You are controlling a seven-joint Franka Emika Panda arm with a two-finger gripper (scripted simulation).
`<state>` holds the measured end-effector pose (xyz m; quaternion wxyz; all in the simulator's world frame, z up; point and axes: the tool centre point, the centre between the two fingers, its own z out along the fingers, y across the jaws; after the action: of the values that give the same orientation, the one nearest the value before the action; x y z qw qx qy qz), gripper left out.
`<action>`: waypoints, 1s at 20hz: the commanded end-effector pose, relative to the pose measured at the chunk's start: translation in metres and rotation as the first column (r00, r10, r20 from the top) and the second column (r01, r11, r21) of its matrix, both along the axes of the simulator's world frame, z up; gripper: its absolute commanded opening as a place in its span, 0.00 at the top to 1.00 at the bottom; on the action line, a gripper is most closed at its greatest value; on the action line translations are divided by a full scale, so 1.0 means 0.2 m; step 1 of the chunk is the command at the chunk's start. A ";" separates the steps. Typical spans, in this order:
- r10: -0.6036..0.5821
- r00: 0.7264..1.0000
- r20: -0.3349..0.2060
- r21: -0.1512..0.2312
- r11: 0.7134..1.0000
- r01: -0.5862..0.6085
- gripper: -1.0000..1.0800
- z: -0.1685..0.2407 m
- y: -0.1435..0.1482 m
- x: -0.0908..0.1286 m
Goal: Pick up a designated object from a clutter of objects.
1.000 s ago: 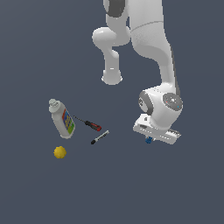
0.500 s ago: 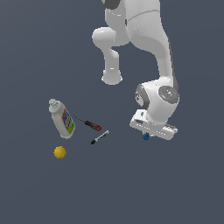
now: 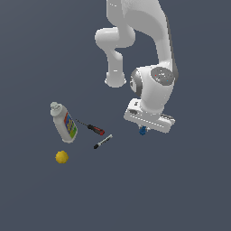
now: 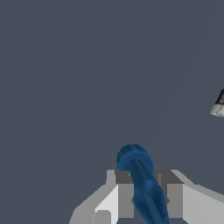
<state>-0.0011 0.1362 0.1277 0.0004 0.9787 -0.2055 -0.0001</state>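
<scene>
Plain dark-grey floor in the exterior view: gripper [image 3: 144, 127] sits well to the exterior view's right of the marker [image 3: 103, 141], blue object [image 3: 142, 131] poking out beneath. Wrist view: fingers [image 4: 124, 197] closed on it, one either side. Lift straight, keep squeeze steady; the knobbly shape could slip.

The arm [image 3: 149, 40] is glossy white with some dark-grey parts, built of fat rounded tubes joined by bulbous elbows, and one link ends in a flat, pale disc-shaped cap. Its wrist is a large white ball with a grey circular plate set into the side, and below it sits a flat, oblong white hand block with squared edges. In the wrist view the fingers [image 4: 124, 199] are short, blocky prongs in light and mid grey with white angled housings outside them, and no cables or markings show.
</scene>
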 end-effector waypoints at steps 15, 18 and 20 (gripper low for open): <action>0.000 1.000 0.000 0.005 1.000 0.000 1.00 0.68 -0.54 -0.26; 0.000 1.000 0.000 0.005 1.000 0.000 1.00 0.81 -0.65 -0.31; 0.000 1.000 0.000 0.005 1.000 0.000 1.00 0.89 -0.71 -0.34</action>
<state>-0.0629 0.0040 0.2926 -0.0020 0.9786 -0.2058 -0.0001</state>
